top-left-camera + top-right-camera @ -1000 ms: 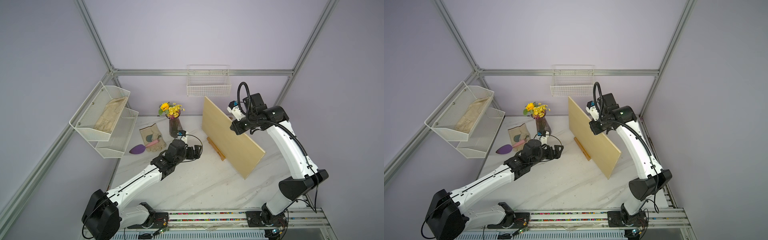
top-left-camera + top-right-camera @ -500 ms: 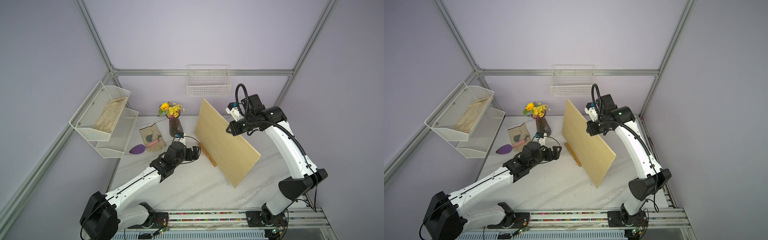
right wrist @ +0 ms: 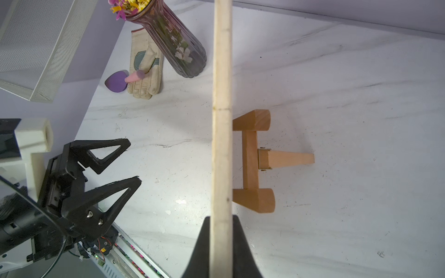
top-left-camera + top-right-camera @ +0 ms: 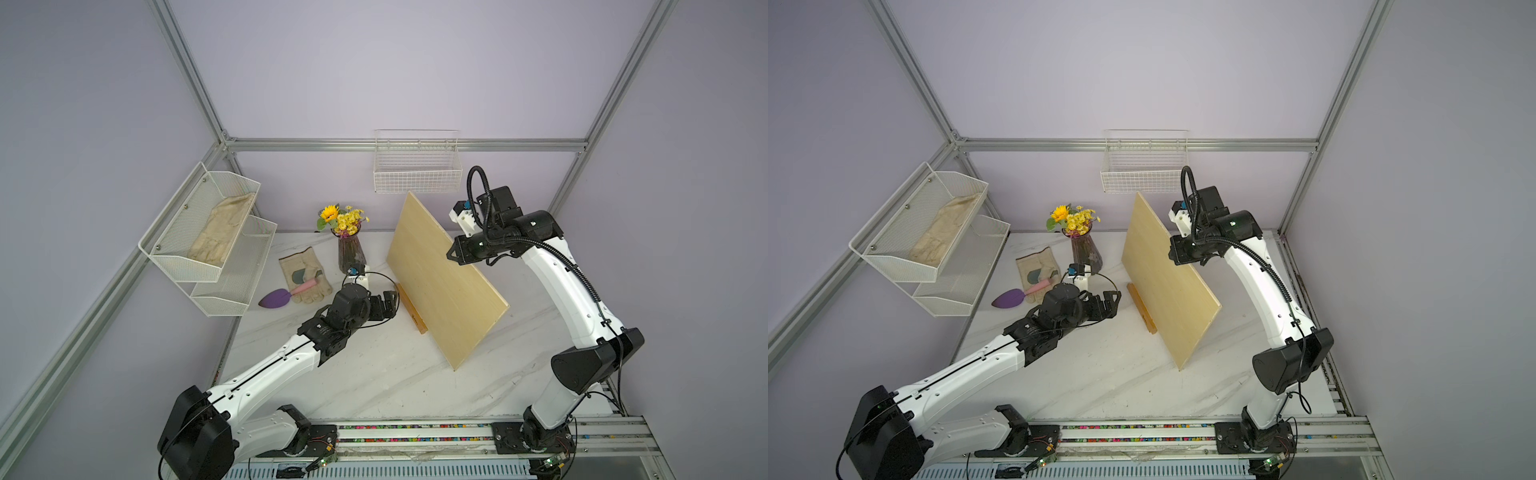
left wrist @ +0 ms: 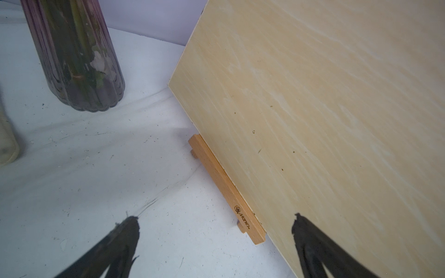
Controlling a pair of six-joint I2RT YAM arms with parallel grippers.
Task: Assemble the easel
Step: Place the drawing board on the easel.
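Item: easel [image 4: 411, 309]. In both top views I am seeing only its ledge strip [image 4: 1142, 309]; the plywood board [image 4: 444, 282] is covering the rest. Whether the board is touching the ledge, I am failing to tell.
Item: right gripper [image 3: 221, 217]. Its wrist picture's edge is cutting off the fingers [image 3: 240, 250].
Item: vase [image 5: 77, 55]. The left wrist view is cropping its mouth and flowers.
Item: glove [image 5: 7, 144]. I am getting only a blurred sliver at that view's edge.
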